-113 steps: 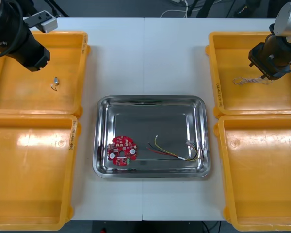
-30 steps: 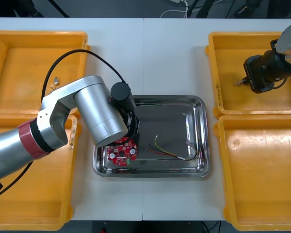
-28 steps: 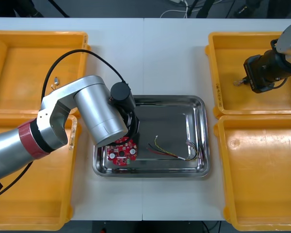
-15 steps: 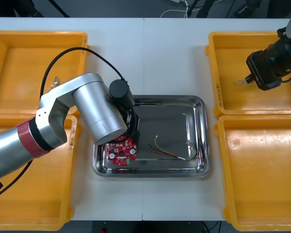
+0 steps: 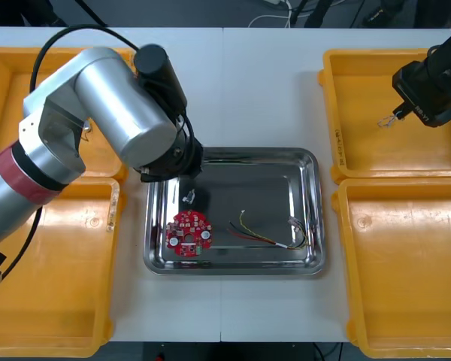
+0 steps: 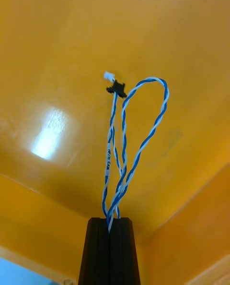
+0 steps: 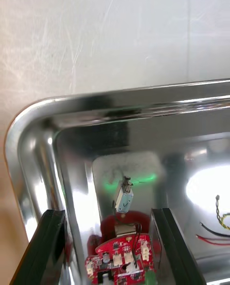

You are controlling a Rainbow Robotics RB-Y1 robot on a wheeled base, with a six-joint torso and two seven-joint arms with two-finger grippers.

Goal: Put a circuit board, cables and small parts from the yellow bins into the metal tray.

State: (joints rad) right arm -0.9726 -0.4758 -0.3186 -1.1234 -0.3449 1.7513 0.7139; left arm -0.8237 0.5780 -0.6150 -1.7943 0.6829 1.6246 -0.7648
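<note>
left gripper (image 5: 173,162): fingers apart, over the metal tray's (image 5: 233,153) far-left corner
small metal part (image 7: 123,198): in tray, just far of round red circuit board (image 5: 189,233) (clear of both fingers)
red and yellow cable (image 5: 267,233): tray, right of board
right gripper (image 6: 109,222): clamped on twisted blue and white cable (image 6: 122,146), over far right yellow bin (image 5: 338,113)

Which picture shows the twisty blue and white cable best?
The right wrist view: the blue and white cable rises from the shut right end effector, twists and plug plain. The front view gives it tiny, dangling. The left wrist view faces the metal tray.
</note>
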